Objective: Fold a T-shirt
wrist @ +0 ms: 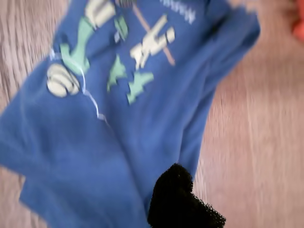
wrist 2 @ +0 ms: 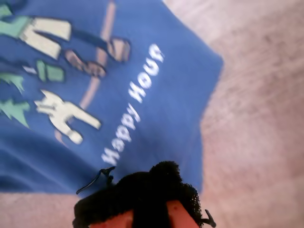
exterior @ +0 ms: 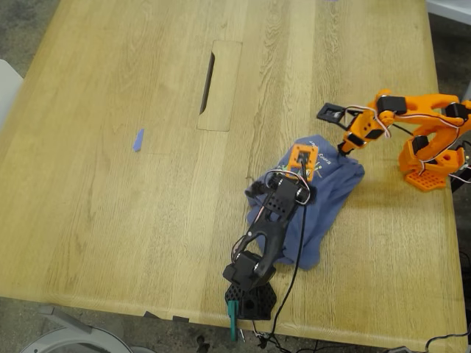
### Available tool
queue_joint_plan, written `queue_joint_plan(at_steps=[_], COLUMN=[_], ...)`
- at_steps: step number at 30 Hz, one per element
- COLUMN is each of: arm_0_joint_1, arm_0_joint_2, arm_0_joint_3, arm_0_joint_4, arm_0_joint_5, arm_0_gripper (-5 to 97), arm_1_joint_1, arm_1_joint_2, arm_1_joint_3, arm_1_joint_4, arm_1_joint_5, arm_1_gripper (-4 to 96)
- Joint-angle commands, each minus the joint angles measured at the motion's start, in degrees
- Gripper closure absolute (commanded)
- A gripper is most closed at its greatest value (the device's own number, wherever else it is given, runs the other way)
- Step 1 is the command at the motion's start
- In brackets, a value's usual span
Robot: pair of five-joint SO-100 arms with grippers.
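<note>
My first gripper (exterior: 300, 184), on the black arm (exterior: 265, 235) based at the table's (exterior: 110, 220) near edge, is hovering over the shirt (exterior: 335, 195), its wrist camera looking down on the printed chest; only one dark fingertip (wrist: 178, 197) is showing there, set against the cloth's edge, so I cannot tell how far the jaws are parted or whether they are pinching fabric. The shirt is lying spread mostly flat, with a few creases, toward the exterior view's right, just ahead of that arm's base, print side up, with the cartoon figure (wrist: 118, 52) and the words "Happy Hour" (wrist 2: 133, 107) readable. Its edges are looking uneven. Farther back, my second gripper (exterior: 344, 147), on the orange arm (exterior: 430, 143), is poised at the shirt's far corner near the lettering; its dark fingertip (wrist 2: 142, 190) is covering its own grip, so its state is also unclear. Both arms seem placed at opposite ends to lift or smooth the cloth together. Well apart, toward the exterior view's left, a blue tape scrap (exterior: 137, 140) is lying beside nothing, and a cable slot (exterior: 218, 84) is sitting farther back.
</note>
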Motion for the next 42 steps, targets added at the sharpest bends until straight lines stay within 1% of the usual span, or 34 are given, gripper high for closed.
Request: queue_joint_plan(at_steps=[1, 4, 6, 10, 13, 18, 25, 31, 34, 42], arm_0_joint_1=[-2.37, -4.13, -5.1, -7.12, -9.4, -13.54, -17.49, -20.74, -22.68, -26.63], arm_0_joint_2=[0.18, 0.18, 0.0, -0.18, -0.18, -0.97, -5.71, -10.28, -10.9, -10.9], arm_0_joint_3=[2.29, 7.21, 9.67, 13.45, 16.44, 22.24, 23.47, 21.18, 21.01, 20.83], arm_0_joint_4=[-9.05, -14.59, -17.49, -22.24, -25.31, -31.38, -36.56, -36.83, -36.74, -34.98], arm_0_joint_5=[-1.32, -3.25, -3.6, -3.52, -3.43, -3.69, -3.78, -3.69, -3.87, -3.78], arm_0_gripper=[57, 69, 73, 75, 75, 76, 77, 77, 77, 77], arm_1_joint_1=[-0.53, -0.7, -0.88, -1.58, -3.25, -6.24, -8.53, -10.28, -10.55, -10.9], arm_1_joint_2=[-2.9, -8.09, -11.43, -17.14, -20.13, -20.04, -12.66, -2.64, 2.2, 16.26], arm_1_joint_3=[-5.36, -10.2, -13.8, -19.34, -20.04, -11.6, 5.98, 21.97, 26.72, 37.35], arm_1_joint_4=[-4.75, -7.29, -8.61, -11.95, -15.82, -22.24, -26.81, -29.18, -28.04, -19.69], arm_1_joint_5=[-0.88, -1.32, -1.58, -1.93, -1.14, 0.97, 2.55, 3.34, 3.69, 3.96], arm_1_gripper=[91.2, 91.2, 91.2, 91.2, 91.2, 91.2, 91.2, 91.2, 91.2, 91.2])
